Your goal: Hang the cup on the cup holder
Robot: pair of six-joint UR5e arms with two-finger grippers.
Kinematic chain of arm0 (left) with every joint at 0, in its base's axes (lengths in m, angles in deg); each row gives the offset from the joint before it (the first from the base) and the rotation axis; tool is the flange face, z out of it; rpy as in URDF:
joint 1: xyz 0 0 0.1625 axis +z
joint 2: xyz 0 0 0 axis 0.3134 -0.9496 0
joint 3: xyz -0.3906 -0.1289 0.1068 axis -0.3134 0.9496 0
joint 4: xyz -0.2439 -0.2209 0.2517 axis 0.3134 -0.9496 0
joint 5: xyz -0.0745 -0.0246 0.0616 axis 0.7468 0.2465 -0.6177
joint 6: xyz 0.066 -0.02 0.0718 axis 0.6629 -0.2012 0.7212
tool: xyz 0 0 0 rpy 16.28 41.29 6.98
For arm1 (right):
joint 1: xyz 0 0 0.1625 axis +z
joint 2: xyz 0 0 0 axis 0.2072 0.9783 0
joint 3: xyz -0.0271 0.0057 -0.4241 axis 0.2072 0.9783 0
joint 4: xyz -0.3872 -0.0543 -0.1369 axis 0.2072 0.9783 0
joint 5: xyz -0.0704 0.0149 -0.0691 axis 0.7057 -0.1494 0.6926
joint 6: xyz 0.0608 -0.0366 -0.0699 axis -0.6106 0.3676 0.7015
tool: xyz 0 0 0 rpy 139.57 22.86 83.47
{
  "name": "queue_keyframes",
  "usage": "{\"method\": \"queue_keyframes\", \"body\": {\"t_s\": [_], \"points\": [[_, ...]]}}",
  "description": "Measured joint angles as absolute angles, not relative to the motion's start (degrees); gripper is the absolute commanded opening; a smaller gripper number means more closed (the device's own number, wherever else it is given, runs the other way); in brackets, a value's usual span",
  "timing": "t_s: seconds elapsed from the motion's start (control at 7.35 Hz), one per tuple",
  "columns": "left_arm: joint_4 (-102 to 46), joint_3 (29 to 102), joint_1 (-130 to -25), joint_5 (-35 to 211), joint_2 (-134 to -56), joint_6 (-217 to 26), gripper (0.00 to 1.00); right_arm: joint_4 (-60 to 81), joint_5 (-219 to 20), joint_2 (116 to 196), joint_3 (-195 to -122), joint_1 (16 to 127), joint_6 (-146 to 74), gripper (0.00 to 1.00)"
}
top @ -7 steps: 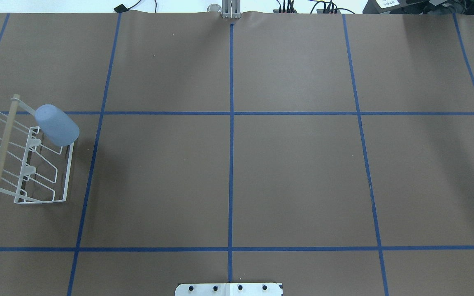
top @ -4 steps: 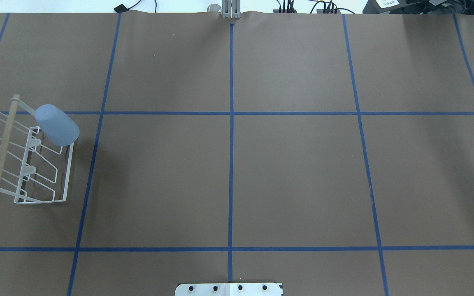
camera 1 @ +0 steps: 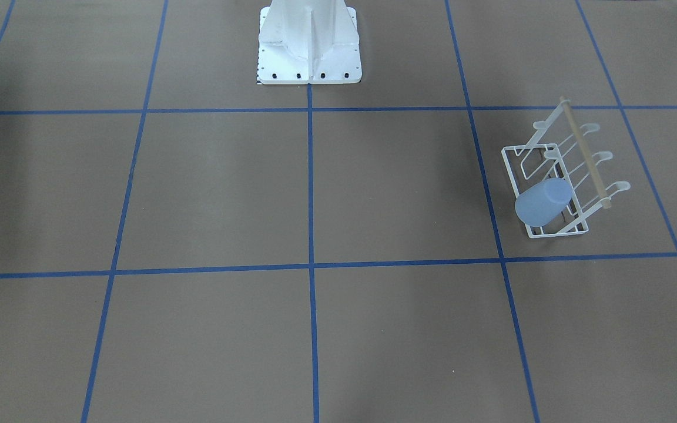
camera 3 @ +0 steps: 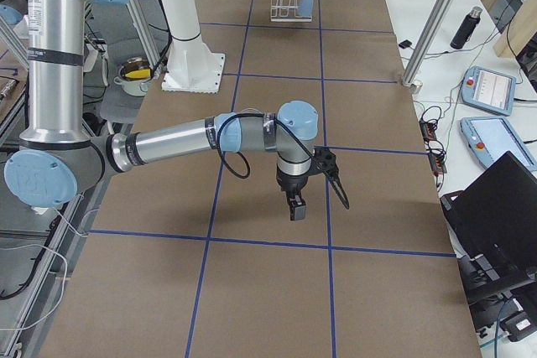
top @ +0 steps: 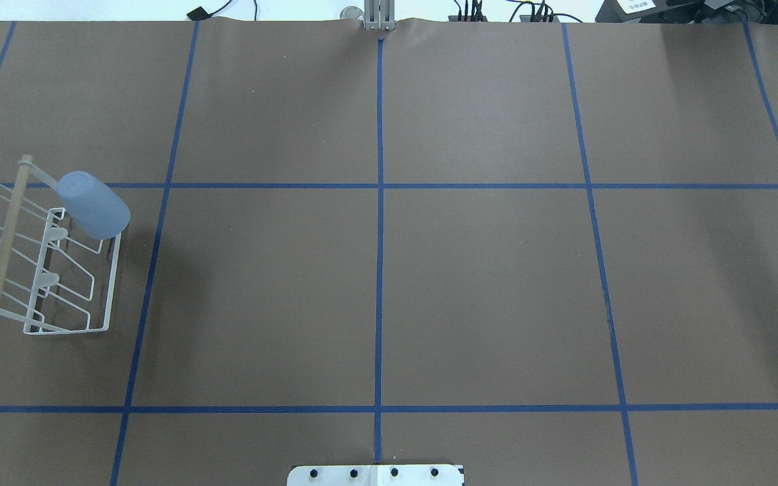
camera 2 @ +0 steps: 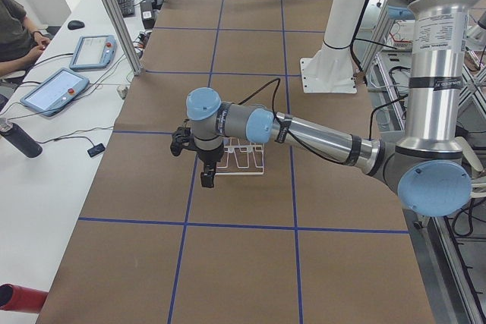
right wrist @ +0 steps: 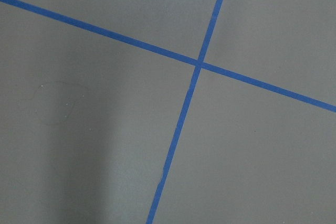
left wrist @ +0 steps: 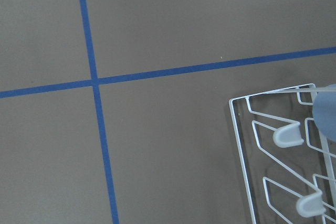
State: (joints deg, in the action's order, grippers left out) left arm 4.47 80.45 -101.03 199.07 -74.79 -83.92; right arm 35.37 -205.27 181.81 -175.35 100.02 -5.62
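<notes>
The light blue cup (top: 94, 206) sits tilted, mouth down, over a prong at the far end of the white wire cup holder (top: 43, 283), near the table's left edge. Both also show in the front view, cup (camera 1: 541, 202) and holder (camera 1: 573, 154). The left wrist view shows the holder's frame (left wrist: 239, 145) and a sliver of the cup (left wrist: 326, 114). My left gripper (camera 2: 206, 178) hangs above the table beside the holder; I cannot tell if it is open. My right gripper (camera 3: 294, 207) hangs over bare table far from the holder; I cannot tell its state.
The brown table cover carries a blue tape grid (top: 379, 185). The robot's white base plate (top: 375, 474) stands at the near middle edge. Tablets (camera 2: 55, 89), a dark bottle (camera 2: 21, 140) and a seated operator are on the side bench.
</notes>
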Motion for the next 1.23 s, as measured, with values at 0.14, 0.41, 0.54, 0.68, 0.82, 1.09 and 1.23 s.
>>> {"method": "queue_keyframes", "body": {"t_s": [0.14,0.41,0.54,0.68,0.82,1.09,1.23], "points": [[4.5,79.8,-101.7,199.1,-74.8,-82.1,0.98,35.3,-206.5,182.3,-175.4,100.0,-5.7,1.00],[4.6,78.1,-102.8,199.3,-74.7,-81.0,0.98,35.3,-207.5,182.9,-175.3,99.6,-5.7,1.00],[4.6,77.8,-103.2,199.4,-74.6,-81.0,0.98,35.3,-207.7,183.3,-175.3,99.4,-5.7,1.00],[4.6,77.6,-103.4,199.5,-74.6,-81.1,0.98,35.3,-207.7,183.6,-175.3,99.3,-5.8,1.00],[4.5,77.8,-103.5,199.5,-74.3,-81.2,0.98,35.3,-207.8,183.7,-175.3,99.1,-5.8,1.00],[4.0,78.7,-103.6,199.7,-73.5,-81.1,0.98,35.3,-207.8,183.7,-175.4,98.8,-5.8,1.00],[3.9,79.3,-103.6,199.7,-72.9,-81.1,0.98,35.3,-207.8,183.7,-175.4,98.7,-5.9,1.00]]}}
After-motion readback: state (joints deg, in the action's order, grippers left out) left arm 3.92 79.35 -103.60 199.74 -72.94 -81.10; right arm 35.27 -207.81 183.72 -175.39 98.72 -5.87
